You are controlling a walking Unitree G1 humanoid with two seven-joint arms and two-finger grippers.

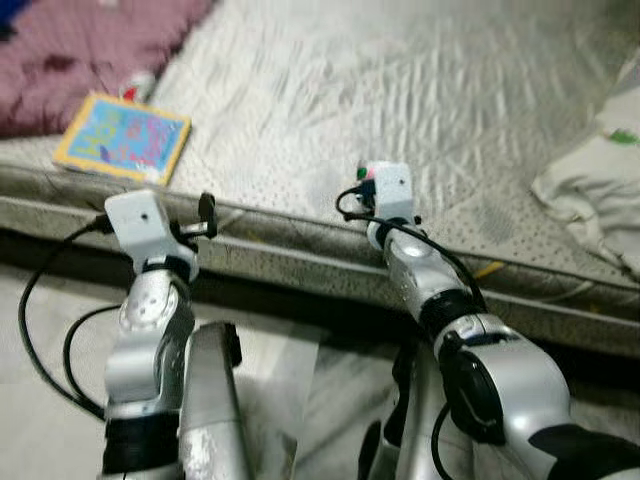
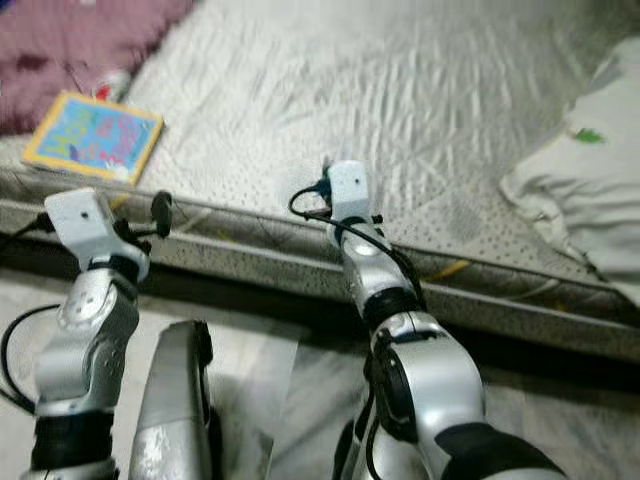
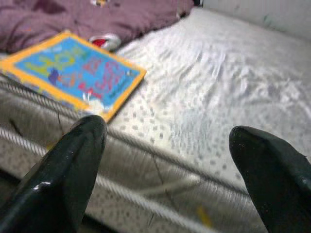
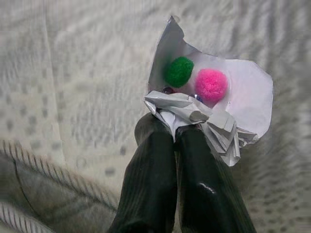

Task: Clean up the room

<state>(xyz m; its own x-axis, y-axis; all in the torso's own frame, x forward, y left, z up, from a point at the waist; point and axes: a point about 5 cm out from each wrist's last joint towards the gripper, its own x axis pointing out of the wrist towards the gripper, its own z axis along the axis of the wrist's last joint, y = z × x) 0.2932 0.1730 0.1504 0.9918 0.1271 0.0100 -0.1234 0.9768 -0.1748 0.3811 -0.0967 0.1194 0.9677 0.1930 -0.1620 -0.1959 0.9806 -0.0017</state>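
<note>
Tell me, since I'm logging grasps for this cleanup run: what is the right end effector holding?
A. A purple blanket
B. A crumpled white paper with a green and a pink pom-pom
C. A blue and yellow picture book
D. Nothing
B: in the right wrist view the right end effector is shut on the crumpled white paper bearing a green pom-pom and a pink pom-pom, above the mattress.

Bed (image 1: 400,90): fills the upper frame; pale grey-white quilted mattress cover, small dotted pattern near the front edge.
Mattress edge (image 1: 300,250): corded piping, runs from left to lower right.
Blanket (image 1: 80,50): purple, rumpled, upper left corner.
Bedding (image 1: 600,180): white, bunched, right edge.
Floor (image 1: 50,330): pale, lower left, shadowed under the bed edge.
Light: soft, even.
</note>
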